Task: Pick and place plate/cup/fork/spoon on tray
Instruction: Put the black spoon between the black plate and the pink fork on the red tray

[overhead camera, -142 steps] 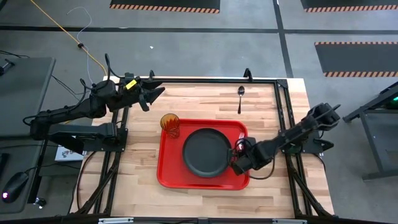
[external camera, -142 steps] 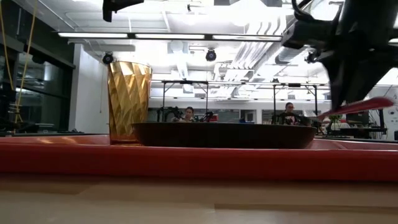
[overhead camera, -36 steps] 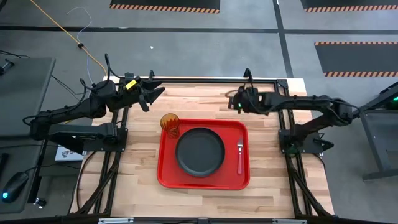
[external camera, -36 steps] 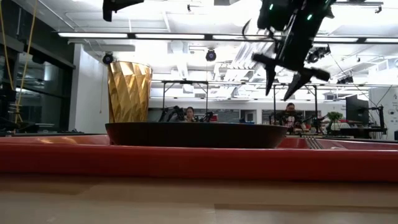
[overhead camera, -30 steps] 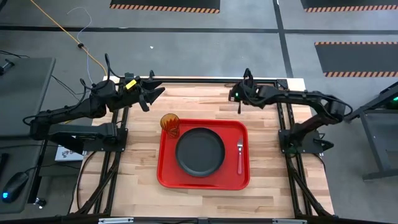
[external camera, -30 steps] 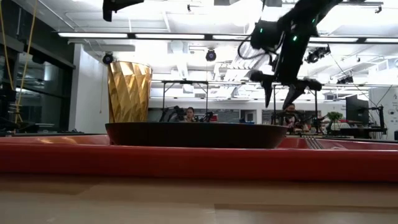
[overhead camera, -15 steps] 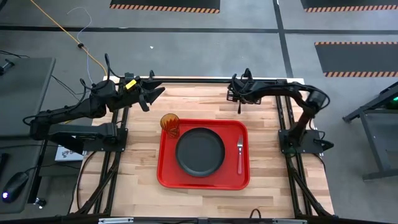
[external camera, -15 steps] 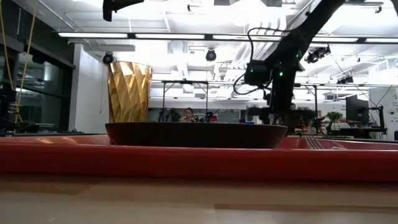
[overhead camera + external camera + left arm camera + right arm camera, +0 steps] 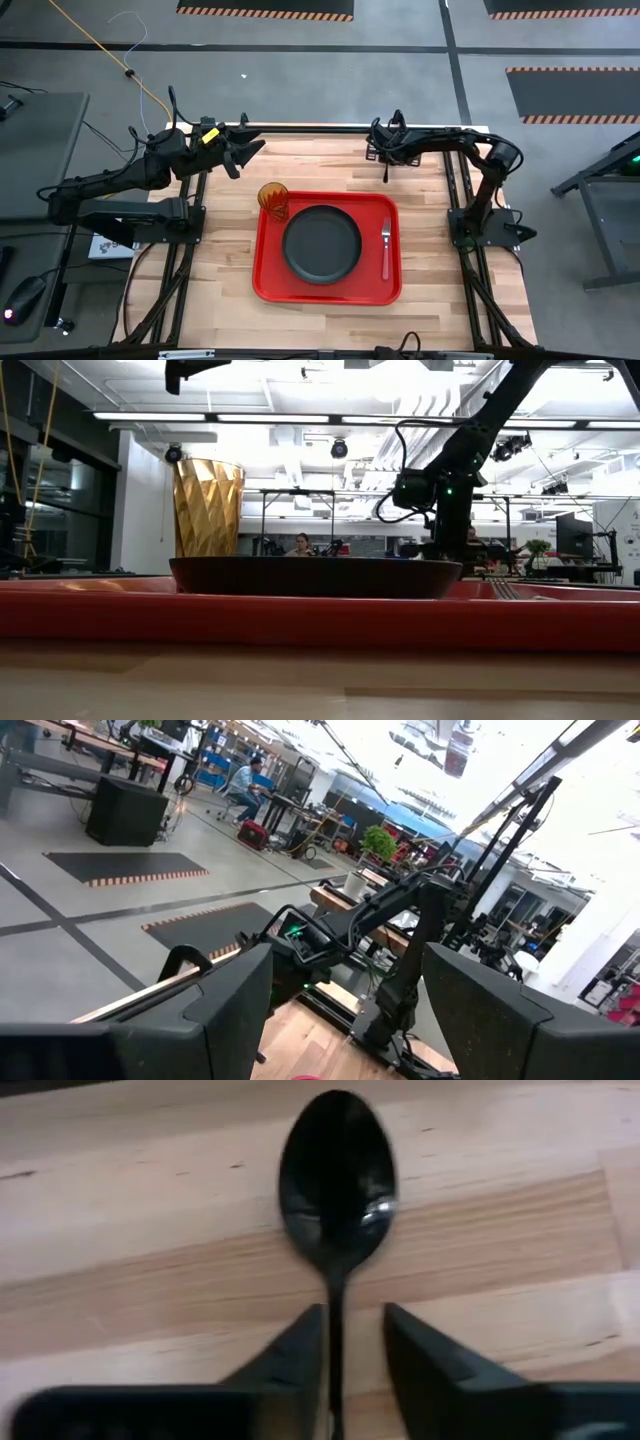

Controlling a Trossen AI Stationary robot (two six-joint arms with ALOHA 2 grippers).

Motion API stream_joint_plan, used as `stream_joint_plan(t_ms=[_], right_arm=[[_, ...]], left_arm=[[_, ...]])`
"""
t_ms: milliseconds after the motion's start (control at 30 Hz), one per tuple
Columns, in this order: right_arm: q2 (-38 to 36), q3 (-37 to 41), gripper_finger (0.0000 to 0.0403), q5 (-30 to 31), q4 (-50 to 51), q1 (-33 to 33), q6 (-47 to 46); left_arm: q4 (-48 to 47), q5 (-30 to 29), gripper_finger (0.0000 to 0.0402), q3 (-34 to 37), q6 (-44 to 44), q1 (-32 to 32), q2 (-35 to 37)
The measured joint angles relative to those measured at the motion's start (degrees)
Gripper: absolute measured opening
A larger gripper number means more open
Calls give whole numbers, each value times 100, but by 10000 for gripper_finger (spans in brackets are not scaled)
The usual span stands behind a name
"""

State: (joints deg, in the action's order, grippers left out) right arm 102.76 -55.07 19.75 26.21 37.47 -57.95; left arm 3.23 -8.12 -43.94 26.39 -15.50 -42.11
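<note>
No legible text or labels anywhere.

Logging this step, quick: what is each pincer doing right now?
Left pincer: open, empty, parked at the table's far left corner.
Right pincer: open, fingers straddling the spoon handle, not yet closed.

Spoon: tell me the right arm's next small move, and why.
Probably close the right end effector on the spoon. In the right wrist view its two open fingers straddle the thin handle just below the bowl, low over the wood. The plate, fork and cup already sit on the tray; only the spoon lies off it. The left end effector waits at the table's far left corner.
</note>
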Motion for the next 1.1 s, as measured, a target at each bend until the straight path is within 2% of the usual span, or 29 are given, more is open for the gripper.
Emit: stream_joint_plan(t_ms=[67, 133, 333, 533, 667, 767, 867, 967, 1100], right_arm=[[27, -2, 44, -2, -27, -2, 105], [33, -4, 13, -26, -43, -7, 314], [-175, 28, 5, -79, 210, 41, 857], [-927, 13, 3, -103, 448, -49, 1184], [-1540, 11, 2, -228, 712, -398, 1140], [-1930, 11, 1, -518, 851, -880, 935], [-2197, 9, 1, -581, 1063, -1630, 372], [-2373, 9, 1, -479, 1120, -2548, -621], [-2309, 8, 0, -40, 1122, -3882, -2233]], left_arm=[[3, 0, 248, -1, 41, 0, 0], [1, 0, 248, 0, 141, 1, 0], [4, -13, 248, -2, 191, 0, 0], [6, -44, 248, -2, 196, -1, 0], [-27, -46, 248, -2, 199, -1, 0], [-58, -47, 248, -2, 198, -1, 0], [-60, -48, 248, -2, 195, 0, 0], [-53, -48, 248, -2, 193, -1, -2], [-46, -59, 248, -2, 189, -1, -1]])
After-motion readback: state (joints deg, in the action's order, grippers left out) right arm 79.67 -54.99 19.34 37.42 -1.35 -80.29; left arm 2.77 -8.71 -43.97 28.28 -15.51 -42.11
